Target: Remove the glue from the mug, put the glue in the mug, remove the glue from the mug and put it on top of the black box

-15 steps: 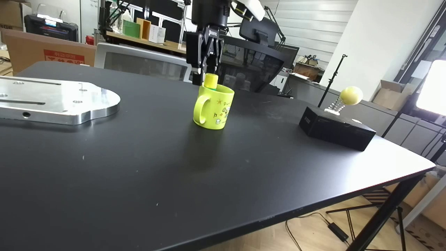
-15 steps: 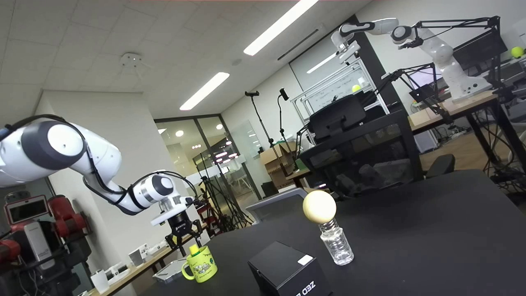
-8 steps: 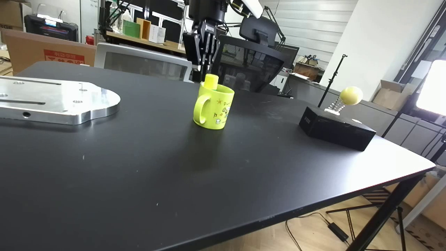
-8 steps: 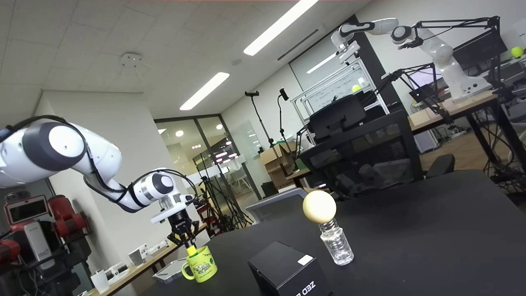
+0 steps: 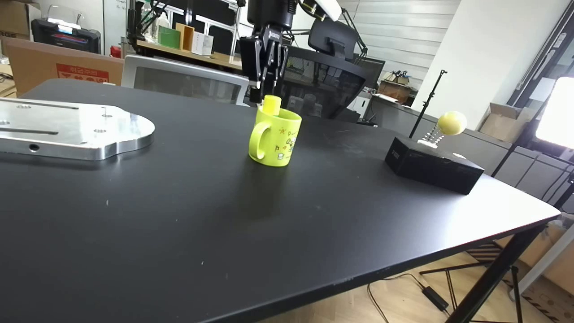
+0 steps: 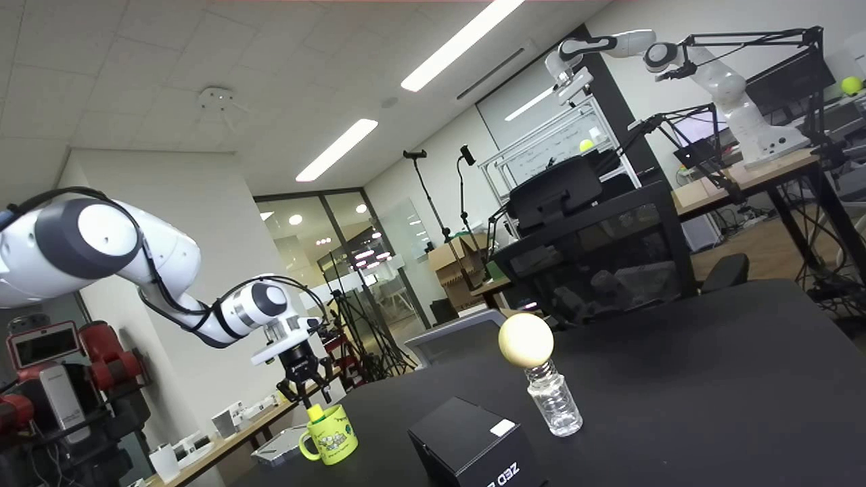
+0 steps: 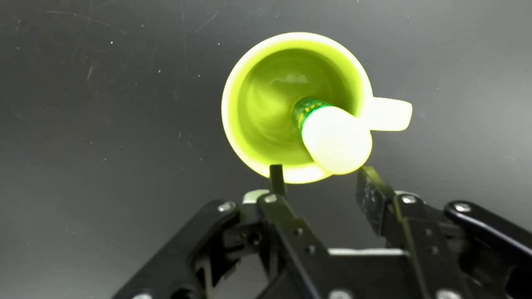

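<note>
- Wrist view: the fingers [image 7: 376, 199] are spread apart and grasp nothing; one tip sits just beside the yellow cap of the glue [image 7: 336, 139], contact unclear.
- The glue leans inside the mug [image 7: 266, 91], cap above the rim near the handle, wall around its lower part.
- On the counter [image 5: 179, 215], in both exterior views, the mug stands between the silver plate [image 5: 76, 125] and the black box [image 5: 432, 166].
- Just beside the box, a clear bottle [image 6: 555, 402] carries a pale ball [image 6: 526, 340].
- Mesh-backed chairs [image 5: 186, 85] stand past the counter's edge.
</note>
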Controlling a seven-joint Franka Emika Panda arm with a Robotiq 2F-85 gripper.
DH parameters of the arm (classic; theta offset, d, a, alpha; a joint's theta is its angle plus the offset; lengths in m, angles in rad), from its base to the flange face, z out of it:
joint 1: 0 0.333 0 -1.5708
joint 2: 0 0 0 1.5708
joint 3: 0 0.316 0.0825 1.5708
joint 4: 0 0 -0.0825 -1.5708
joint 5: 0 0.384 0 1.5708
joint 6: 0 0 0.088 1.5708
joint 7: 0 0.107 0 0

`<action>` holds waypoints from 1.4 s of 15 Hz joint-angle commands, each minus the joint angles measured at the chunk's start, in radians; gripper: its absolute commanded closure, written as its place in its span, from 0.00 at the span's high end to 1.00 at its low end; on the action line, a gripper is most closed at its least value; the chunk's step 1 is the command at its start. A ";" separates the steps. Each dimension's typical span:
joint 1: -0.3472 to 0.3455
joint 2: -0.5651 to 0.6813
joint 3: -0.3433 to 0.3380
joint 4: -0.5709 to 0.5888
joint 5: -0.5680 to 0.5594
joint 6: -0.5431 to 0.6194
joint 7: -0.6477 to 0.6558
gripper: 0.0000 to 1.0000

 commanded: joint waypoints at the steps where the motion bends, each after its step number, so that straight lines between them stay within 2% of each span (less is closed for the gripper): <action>1: 0.000 -0.033 -0.006 -0.026 -0.001 -0.032 0.014 0.79; 4: 0.003 -0.036 -0.012 -0.029 -0.002 -0.089 0.023 0.98; 8: 0.003 -0.033 -0.013 -0.019 0.001 -0.163 0.029 1.00; 9: 0.001 -0.034 -0.012 -0.022 0.002 -0.161 0.027 0.75; 10: -0.002 -0.035 -0.011 -0.023 0.008 -0.162 0.030 0.73; 11: -0.004 -0.036 -0.010 -0.024 0.011 -0.157 0.030 0.67; 19: -0.030 -0.062 0.011 -0.083 0.077 0.033 0.021 0.11; 21: -0.035 -0.076 0.013 -0.100 0.100 0.046 0.025 0.08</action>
